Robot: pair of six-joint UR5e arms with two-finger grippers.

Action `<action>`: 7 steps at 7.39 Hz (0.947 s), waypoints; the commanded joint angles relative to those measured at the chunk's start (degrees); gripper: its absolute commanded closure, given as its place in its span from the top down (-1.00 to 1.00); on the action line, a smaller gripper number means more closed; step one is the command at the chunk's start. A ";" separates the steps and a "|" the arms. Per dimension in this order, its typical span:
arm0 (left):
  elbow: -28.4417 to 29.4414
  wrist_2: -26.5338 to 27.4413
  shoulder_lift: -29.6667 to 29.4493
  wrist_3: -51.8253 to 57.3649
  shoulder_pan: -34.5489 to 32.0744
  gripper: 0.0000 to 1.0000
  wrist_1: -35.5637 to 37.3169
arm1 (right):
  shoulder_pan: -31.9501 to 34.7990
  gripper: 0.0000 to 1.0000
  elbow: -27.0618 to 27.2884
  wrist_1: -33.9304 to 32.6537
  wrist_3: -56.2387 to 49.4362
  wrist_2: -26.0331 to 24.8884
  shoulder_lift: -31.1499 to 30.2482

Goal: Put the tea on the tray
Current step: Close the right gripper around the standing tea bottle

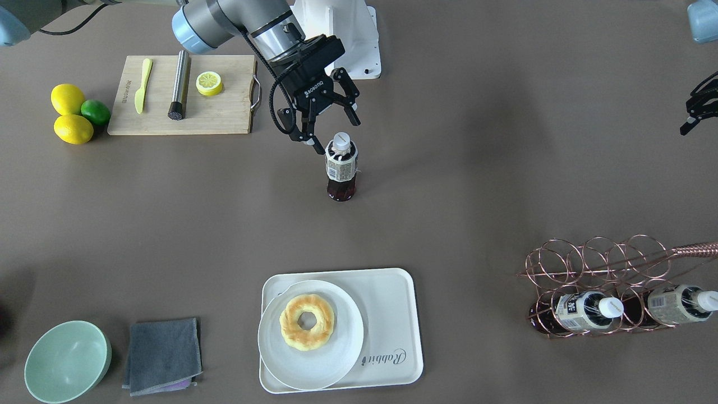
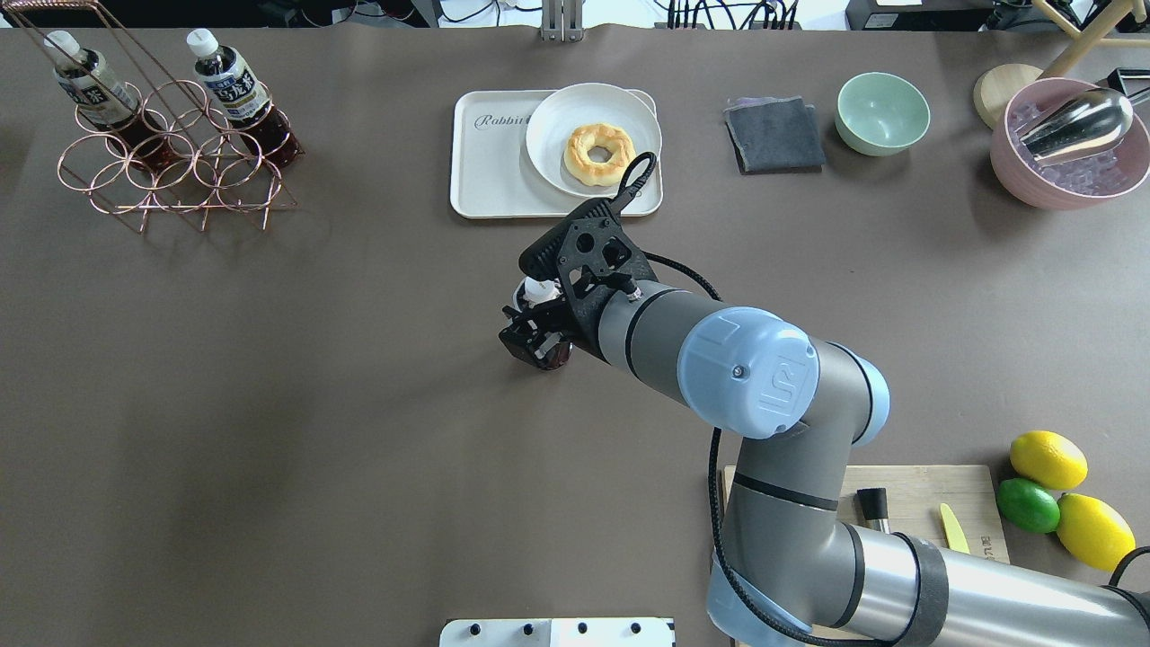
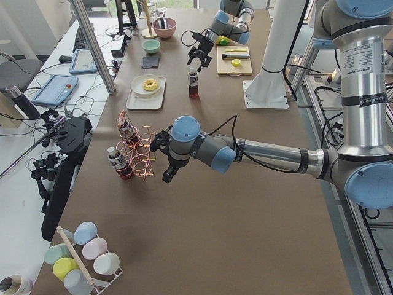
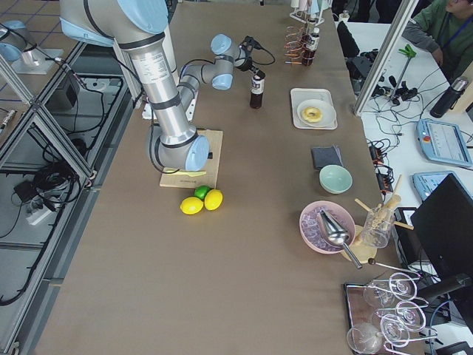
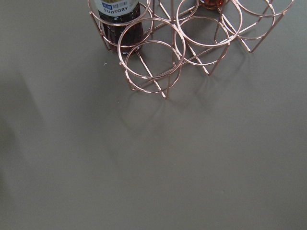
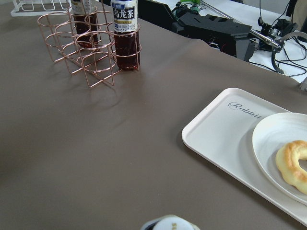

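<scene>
— Dark reddish-brown drink in a small clear plastic bottle, white screw cap, cream-and-navy label: where is the tea (image 1: 341, 165)?

— Upright on the brown table (image 2: 269, 404), mid-table, on the near side of the off-white rectangular tray (image 2: 490, 171) and apart from it.

— Counts, left to right?

— Far left, one copper wire rack (image 2: 171, 162) holding two alike bottles (image 2: 235, 90). Then one tray bearing one round white plate (image 2: 575, 108) with one ring doughnut (image 2: 599, 155). Three bottles altogether.

— And the arms?

— Near the rack hangs the left gripper (image 1: 694, 112), fingers spread. From the near right the other arm reaches in, elbow bent. Its right gripper (image 1: 331, 130) is just above the tea's cap, fingers spread, gripping nothing.
</scene>
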 commanded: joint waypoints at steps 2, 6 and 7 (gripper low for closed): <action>-0.02 0.07 -0.09 0.05 0.01 0.97 -0.01 | 0.03 0.21 -0.91 0.48 0.14 -0.54 0.53; -0.19 -0.02 -0.17 -0.04 -0.08 0.97 -0.01 | 0.47 -1.00 -1.17 0.57 0.23 -0.54 0.71; -0.28 -0.02 -0.17 -0.04 -0.08 0.97 -0.01 | 1.60 -1.00 -1.00 0.48 0.49 -0.45 2.01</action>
